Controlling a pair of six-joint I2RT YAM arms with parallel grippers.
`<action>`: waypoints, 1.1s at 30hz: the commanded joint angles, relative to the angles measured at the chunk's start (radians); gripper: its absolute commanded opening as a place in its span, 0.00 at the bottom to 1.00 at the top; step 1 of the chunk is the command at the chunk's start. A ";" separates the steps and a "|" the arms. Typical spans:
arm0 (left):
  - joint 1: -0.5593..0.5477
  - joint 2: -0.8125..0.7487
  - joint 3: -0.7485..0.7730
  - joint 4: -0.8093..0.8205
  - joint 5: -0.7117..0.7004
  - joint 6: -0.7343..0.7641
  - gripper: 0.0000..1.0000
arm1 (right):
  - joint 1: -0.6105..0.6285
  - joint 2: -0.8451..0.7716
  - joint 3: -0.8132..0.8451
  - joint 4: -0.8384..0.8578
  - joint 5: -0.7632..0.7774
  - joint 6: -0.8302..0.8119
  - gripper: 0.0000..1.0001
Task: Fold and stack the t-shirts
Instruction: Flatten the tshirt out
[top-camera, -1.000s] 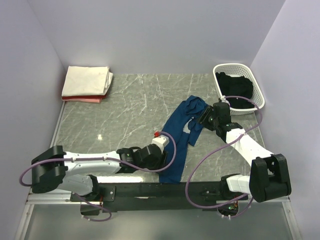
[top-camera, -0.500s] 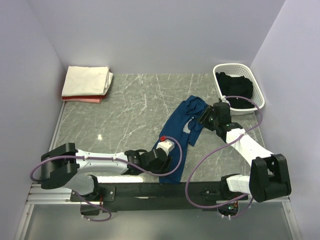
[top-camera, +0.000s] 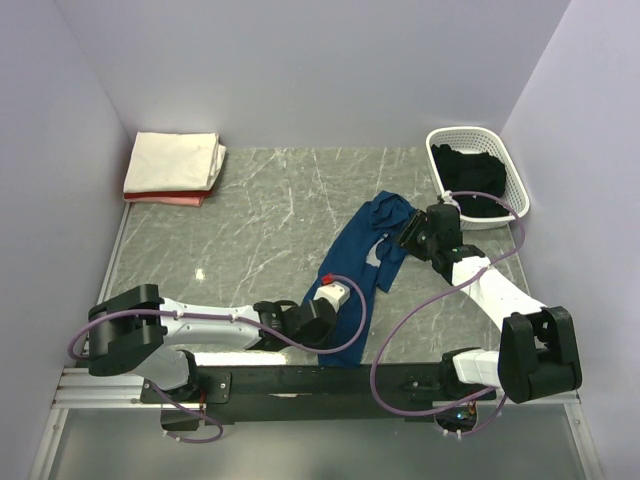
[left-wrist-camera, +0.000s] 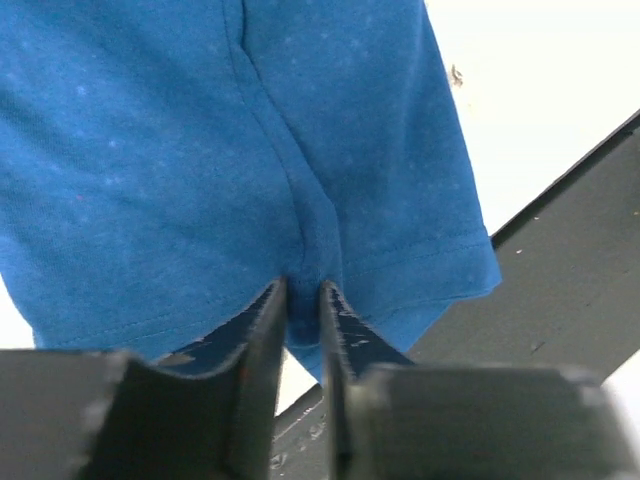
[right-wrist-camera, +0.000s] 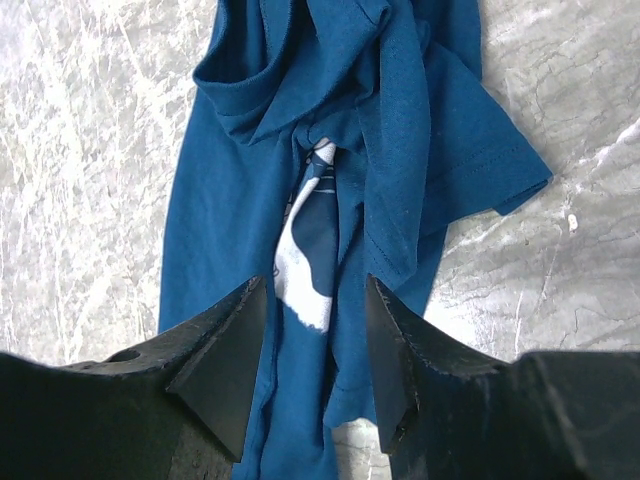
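Left claw (left-wrist-camera: 302, 298) is pinched almost shut, and there's a raised pleat of blue cloth caught between its two fingers, right at the hemmed end of the navy t-shirt (top-camera: 352, 252). That's the near end of the shirt, just beside the black rail (top-camera: 330, 380) along the front of the counter (top-camera: 250, 220).

Over to the right claw (right-wrist-camera: 313, 287): it's partly open and gripping nothing, hanging over the bunched far end of the same shirt, with a finger on either side of the white print (right-wrist-camera: 300, 270). Whether it touches the cloth, I can't tell.

The navy shirt lies as a long crumpled strip from front to middle-right. In the far left corner, a folded cream-white shirt (top-camera: 175, 160) sits on a pink-red one (top-camera: 165, 199). At the far right, the white lattice basket (top-camera: 512, 170) holds a black shirt (top-camera: 468, 182).
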 joint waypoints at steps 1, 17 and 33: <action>-0.007 -0.024 0.020 -0.005 -0.034 0.001 0.23 | -0.006 0.006 0.005 0.036 0.013 0.005 0.51; 0.048 -0.331 -0.014 -0.263 -0.259 -0.086 0.01 | -0.035 0.110 0.111 -0.016 0.063 -0.016 0.51; 0.247 -0.444 -0.066 -0.254 -0.158 -0.062 0.01 | -0.041 0.328 0.172 -0.016 0.082 -0.036 0.36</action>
